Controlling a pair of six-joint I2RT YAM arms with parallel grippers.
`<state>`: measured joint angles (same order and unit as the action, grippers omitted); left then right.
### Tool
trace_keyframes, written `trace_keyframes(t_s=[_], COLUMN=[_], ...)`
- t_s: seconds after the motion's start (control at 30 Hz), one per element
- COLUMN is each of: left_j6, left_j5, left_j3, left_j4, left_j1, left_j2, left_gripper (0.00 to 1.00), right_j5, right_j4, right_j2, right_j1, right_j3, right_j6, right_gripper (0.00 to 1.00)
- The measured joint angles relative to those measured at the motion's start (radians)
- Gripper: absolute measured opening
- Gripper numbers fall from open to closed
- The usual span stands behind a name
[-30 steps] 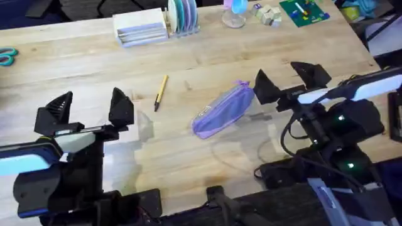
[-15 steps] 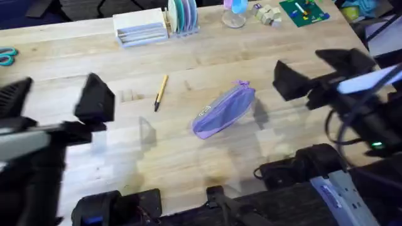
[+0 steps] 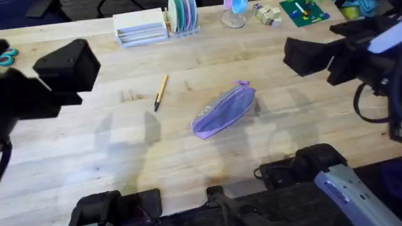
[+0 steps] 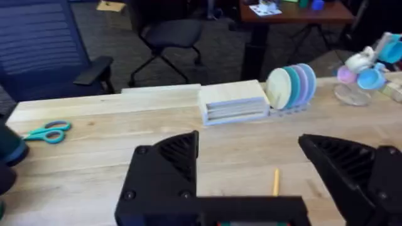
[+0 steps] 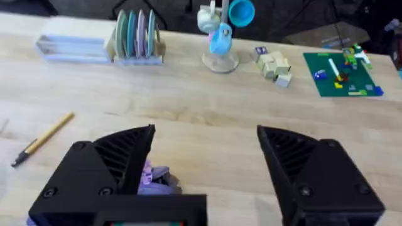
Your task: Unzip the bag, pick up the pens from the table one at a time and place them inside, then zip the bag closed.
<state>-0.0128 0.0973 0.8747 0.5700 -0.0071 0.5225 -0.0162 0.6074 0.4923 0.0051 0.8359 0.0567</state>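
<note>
Stage: Opening of the task, as judged from the layout; the zipper looks closed, though its teeth are too small to confirm, and the one visible pen lies outside the bag.

Bag (image 3: pixel 224 111): Lavender pouch lying flat and diagonal on the table (image 3: pixel 188 157), below and between the two raised arms, nearer the right one. Its zipper edge faces up, which leaves the pull end (image 3: pixel 242 83) reachable from above.

Pen (image 3: pixel 161 91): One slim yellow pen with a dark tip, resting on the wood well apart from the bag, ahead of the left arm. It touches nothing, so a pincer can close across its barrel without disturbing anything else.

Left gripper (image 4: pixel 251 164): Released, jaws spread wide, grasping nothing. It hangs high above the table with the pen ahead of and between its fingertips in the left wrist view, a stance suited to surveying before descent.

Right gripper (image 5: pixel 204 154): Released, jaws wide apart, empty. It is lifted clear of the table, and a purple edge of the bag shows just beyond its left-hand finger in the right wrist view.

Likely next requirement: One pincer steadies the fabric while the other draws the pull; this is inference.

Bystanders: Scissors (image 3: pixel 6 57) lie far off beside the left arm; a dish rack (image 3: pixel 182 15) stands at the table's far edge.
</note>
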Motion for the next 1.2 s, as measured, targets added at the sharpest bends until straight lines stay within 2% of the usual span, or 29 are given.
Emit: trace_keyframes(t_s=[0.23, 0.37, 0.63, 0.97, 1.2], left_j6=[-0.045, -0.061, -0.186, -0.247, -0.407], left_j5=[0.194, 0.254, 0.285, 0.285, 0.289], left_j3=[0.044, 0.044, 0.044, 0.044, 0.044], left_j4=[0.089, 0.132, 0.172, 0.178, 0.211], left_j1=[-0.005, -0.054, -0.217, -0.382, -0.514], left_j2=[0.085, 0.114, 0.175, 0.428, 0.526], left_gripper=[0.995, 0.995, 0.995, 0.996, 0.995], right_j5=[0.0, 0.0, 0.0, 0.0, 0.0], right_j4=[0.003, 0.003, 0.003, 0.002, 0.002], right_j2=[0.013, 0.014, 0.014, 0.013, 0.013], right_j1=[0.0, 0.0, 0.0, 0.0, 0.0], right_j3=[0.0, 0.0, 0.0, 0.0, 0.0], right_j6=[0.011, 0.026, 0.038, 0.057, 0.088], right_gripper=[0.998, 0.998, 0.997, 0.998, 0.998])
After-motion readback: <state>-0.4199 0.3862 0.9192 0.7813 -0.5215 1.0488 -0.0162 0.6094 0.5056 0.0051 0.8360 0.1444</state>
